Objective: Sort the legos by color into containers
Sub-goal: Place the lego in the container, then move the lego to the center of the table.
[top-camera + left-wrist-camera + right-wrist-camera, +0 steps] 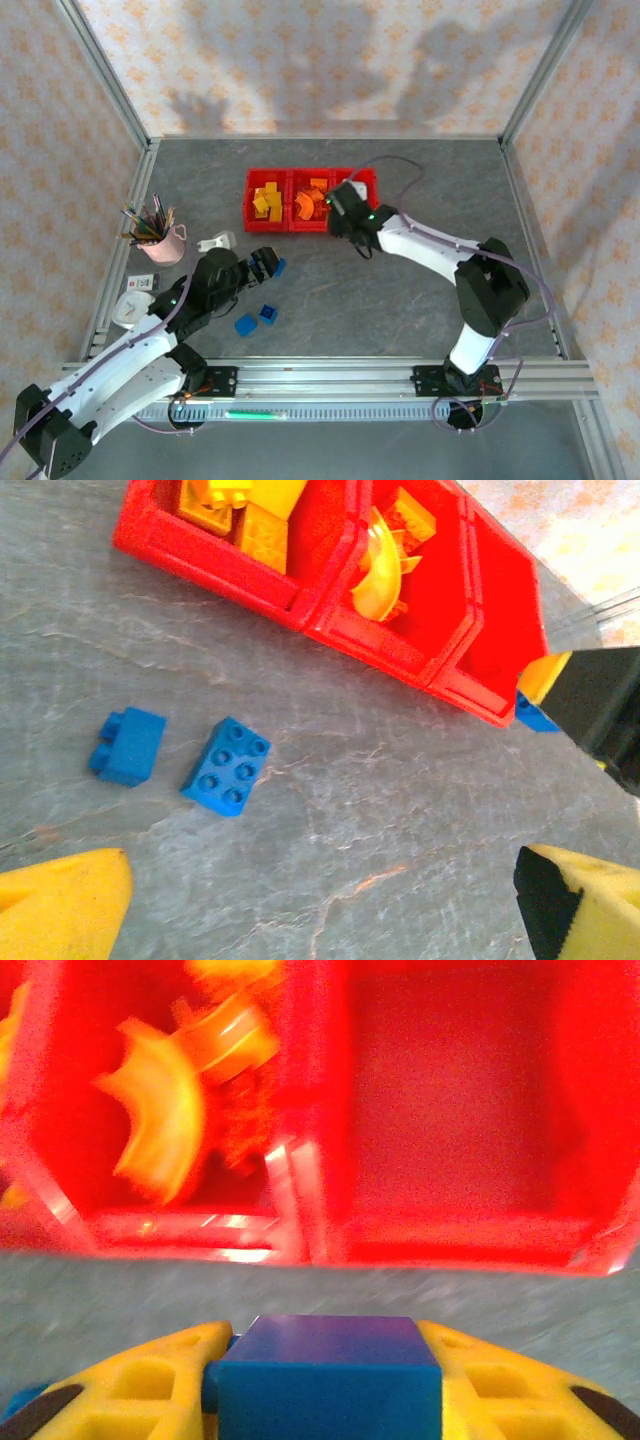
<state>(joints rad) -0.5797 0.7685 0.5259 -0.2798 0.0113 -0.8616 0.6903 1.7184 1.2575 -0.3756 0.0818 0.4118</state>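
Bright light casts soft shadows on the back wall; the right wrist view is blurred.

Three red containers joined in a row, one held blue brick just in front of them, at least three loose blue bricks nearer than them, yellow bricks and orange bricks inside them too piled to count, one pink pencil cup to their left.

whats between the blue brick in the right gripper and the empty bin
A bare strip of table separates brick from bin, in the right wrist view.
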